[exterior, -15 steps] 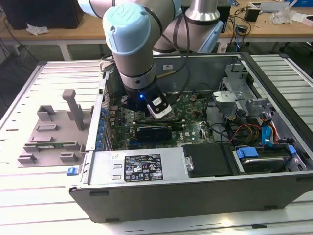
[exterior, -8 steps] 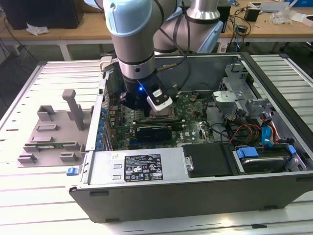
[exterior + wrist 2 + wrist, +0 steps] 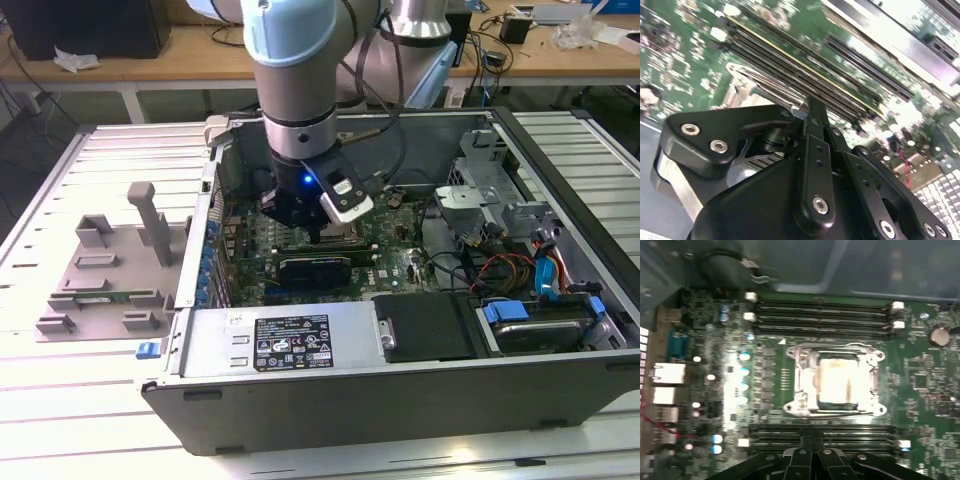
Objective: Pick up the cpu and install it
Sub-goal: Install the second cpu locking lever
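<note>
While my pincer (image 3: 318, 232) hangs low inside the computer case (image 3: 560, 370) with its tips pressed together, empty, the cpu (image 3: 838, 380) seems seated in the socket frame (image 3: 802, 382), toward twelve o'clock of my tips.

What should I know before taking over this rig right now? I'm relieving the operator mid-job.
Gripper: shut, holding nothing, low over the motherboard, next to the socket.
Cpu: lies inside the socket frame, apart from the gripper.
Done: the cpu appears to be placed.
Left: I cannot tell whether it is fully seated or the socket is latched.
</note>
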Available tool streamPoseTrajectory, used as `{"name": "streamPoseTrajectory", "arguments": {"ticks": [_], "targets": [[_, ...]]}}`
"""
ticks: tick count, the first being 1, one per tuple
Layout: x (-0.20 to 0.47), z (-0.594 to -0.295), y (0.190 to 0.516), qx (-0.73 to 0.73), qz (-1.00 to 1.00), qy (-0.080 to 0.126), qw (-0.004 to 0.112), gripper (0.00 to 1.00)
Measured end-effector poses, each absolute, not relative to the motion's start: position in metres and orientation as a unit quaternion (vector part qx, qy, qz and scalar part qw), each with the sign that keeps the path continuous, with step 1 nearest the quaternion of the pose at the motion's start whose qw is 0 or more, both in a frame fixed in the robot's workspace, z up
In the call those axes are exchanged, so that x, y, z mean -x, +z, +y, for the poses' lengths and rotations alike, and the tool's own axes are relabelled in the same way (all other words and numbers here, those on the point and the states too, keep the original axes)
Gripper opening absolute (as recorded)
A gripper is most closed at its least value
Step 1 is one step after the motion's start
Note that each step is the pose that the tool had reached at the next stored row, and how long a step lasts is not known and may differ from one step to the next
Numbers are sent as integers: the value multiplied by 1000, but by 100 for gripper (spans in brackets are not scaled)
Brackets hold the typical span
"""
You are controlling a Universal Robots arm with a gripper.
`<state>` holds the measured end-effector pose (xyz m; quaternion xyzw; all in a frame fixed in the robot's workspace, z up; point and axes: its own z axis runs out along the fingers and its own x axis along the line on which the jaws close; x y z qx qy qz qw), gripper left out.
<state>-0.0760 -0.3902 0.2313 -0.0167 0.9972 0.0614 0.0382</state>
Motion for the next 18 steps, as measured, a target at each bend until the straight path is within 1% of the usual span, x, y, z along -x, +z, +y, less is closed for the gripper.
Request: {"name": "streamPoseTrajectory", "arguments": {"ticks": [5, 16, 18], "targets": [[55, -386, 231, 17, 998, 57, 38, 11], [48, -356, 231, 17, 998, 54, 38, 11], [48, -346, 231, 17, 998, 53, 38, 11]]}}
